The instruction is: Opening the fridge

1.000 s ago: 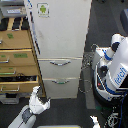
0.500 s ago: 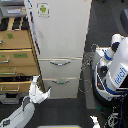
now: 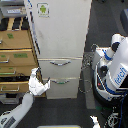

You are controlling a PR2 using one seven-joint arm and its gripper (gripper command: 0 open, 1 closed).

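Fridge (image 3: pixel 60 45) stands upright in the middle, doors and both drawers closed. White pincer (image 3: pixel 41 83) is at the left edge of the lower drawers, fingers seem spread, not pinching anything

A robotics lab set up as a kitchen corner: a fridge (image 3: pixel 60 40) beside a wooden drawer cabinet (image 3: pixel 17 60), cables (image 3: pixel 90 75) trailing across dark floor.

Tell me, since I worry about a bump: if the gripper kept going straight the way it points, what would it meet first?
Probably the fridge: the gripper points at its lowest drawer, near the left end of that drawer's handle. Depth is unclear.
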